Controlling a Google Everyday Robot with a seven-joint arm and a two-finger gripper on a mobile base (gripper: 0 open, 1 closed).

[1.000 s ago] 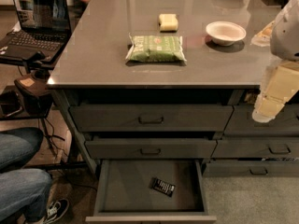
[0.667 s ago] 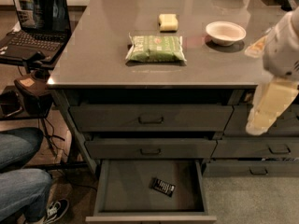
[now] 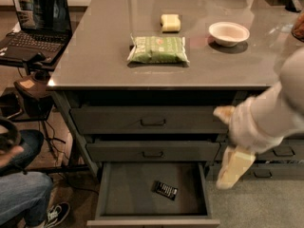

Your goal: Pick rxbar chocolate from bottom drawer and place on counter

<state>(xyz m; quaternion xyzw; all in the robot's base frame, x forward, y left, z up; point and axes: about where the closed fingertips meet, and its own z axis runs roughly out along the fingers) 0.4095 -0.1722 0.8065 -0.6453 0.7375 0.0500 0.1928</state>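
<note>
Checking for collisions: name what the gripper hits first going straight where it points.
The gripper, pointing down beside the bottom drawer, would probably meet that drawer's right wall or the floor, not the rxbar chocolate; depth is unclear.

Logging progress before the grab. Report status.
Gripper hanging right of the open bottom drawer, not on the bar. Rxbar chocolate lying alone on drawer floor. Nothing covering it.

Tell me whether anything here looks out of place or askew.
Only mildly: the rxbar chocolate lies alone, skewed diagonally on the floor of the open bottom drawer. The hand hangs to the drawer's right, below the counter edge, apart from the bar. Nothing looks spilled or damaged.
</note>
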